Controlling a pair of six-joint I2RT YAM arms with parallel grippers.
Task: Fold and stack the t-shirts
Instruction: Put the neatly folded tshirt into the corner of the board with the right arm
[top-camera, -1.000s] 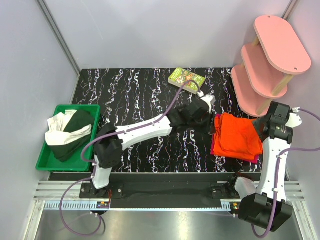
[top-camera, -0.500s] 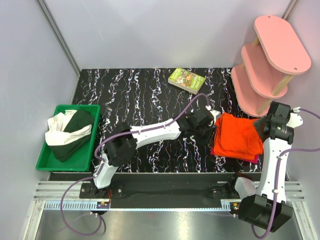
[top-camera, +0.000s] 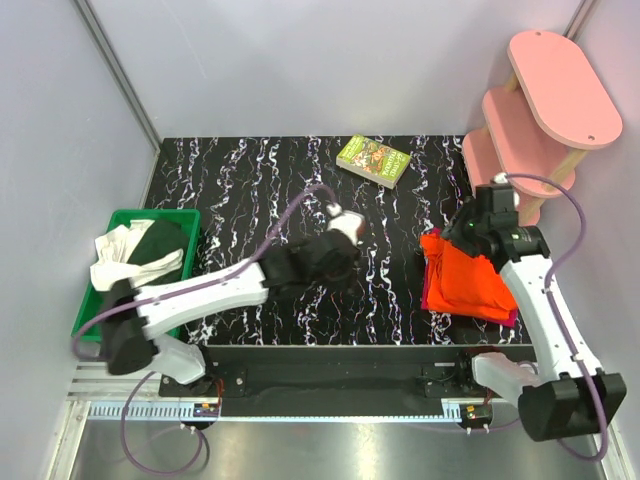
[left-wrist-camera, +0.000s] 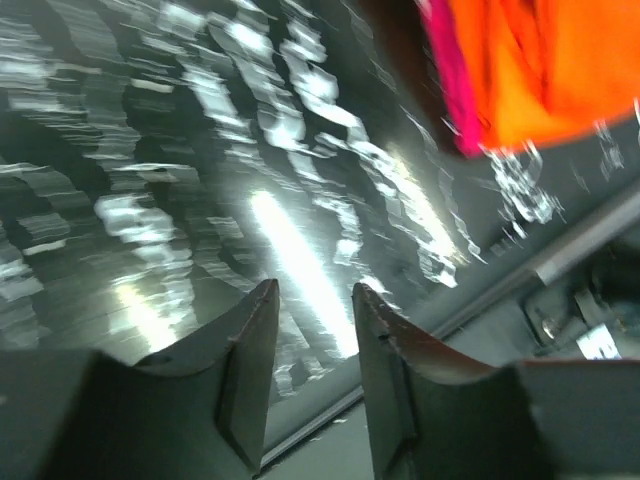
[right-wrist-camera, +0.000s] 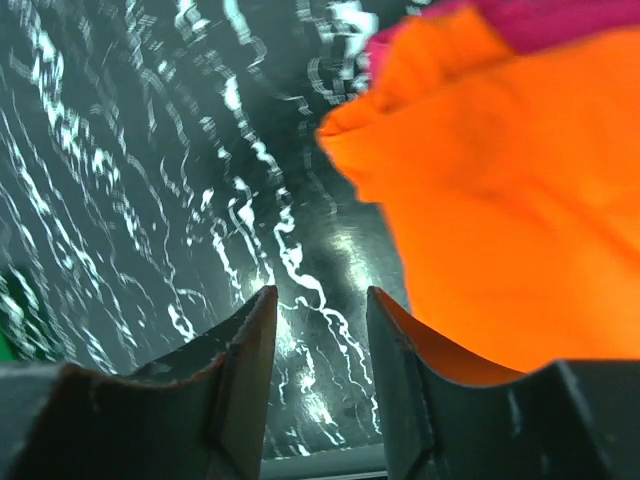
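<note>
A stack of folded orange t-shirts (top-camera: 478, 280) lies on a magenta-red one (top-camera: 427, 297) at the right of the black marbled table. My right gripper (top-camera: 447, 238) hovers over the stack's far left corner. In the right wrist view it (right-wrist-camera: 320, 292) is open and empty above bare table, with the orange cloth (right-wrist-camera: 500, 200) just to its right. My left gripper (top-camera: 348, 262) is over the table's middle, apart from the stack. In the left wrist view it (left-wrist-camera: 315, 288) is open and empty, with the orange and magenta stack (left-wrist-camera: 520, 70) far off at the top right.
A green tray (top-camera: 88, 318) with white and dark green cloth sits at the left edge. A book (top-camera: 373, 160) lies at the back. A pink tiered shelf (top-camera: 530, 130) stands at the back right. The table's front edge (left-wrist-camera: 560, 250) shows in the left wrist view.
My left arm has pulled back leftward from the stack to the table's middle. My right arm has swung in from the right side to the stack's far left corner.
</note>
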